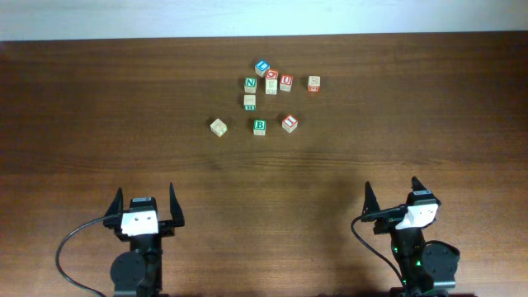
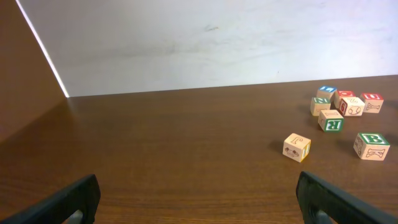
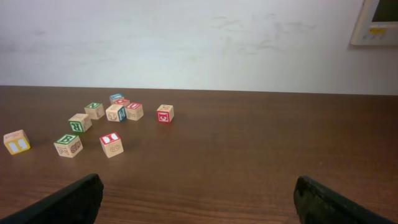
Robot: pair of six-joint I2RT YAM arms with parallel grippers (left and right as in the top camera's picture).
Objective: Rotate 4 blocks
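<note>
So the tan block [image 1: 218, 127], green B block [image 1: 260, 126] and red-lettered block [image 1: 289, 123] sit in a loose row on the table [image 1: 429, 124], a bit past the middle, with the pale block [image 1: 250, 101] just behind the B one. Right behind those is a tighter bunch with the green N block [image 1: 250, 83], red U block [image 1: 285, 82] and blue block [image 1: 262, 67]. The left gripper [image 1: 145, 196] and right gripper [image 1: 392, 188] hang at the near edge, well apart from the blocks, fingers spread wide and empty
</note>
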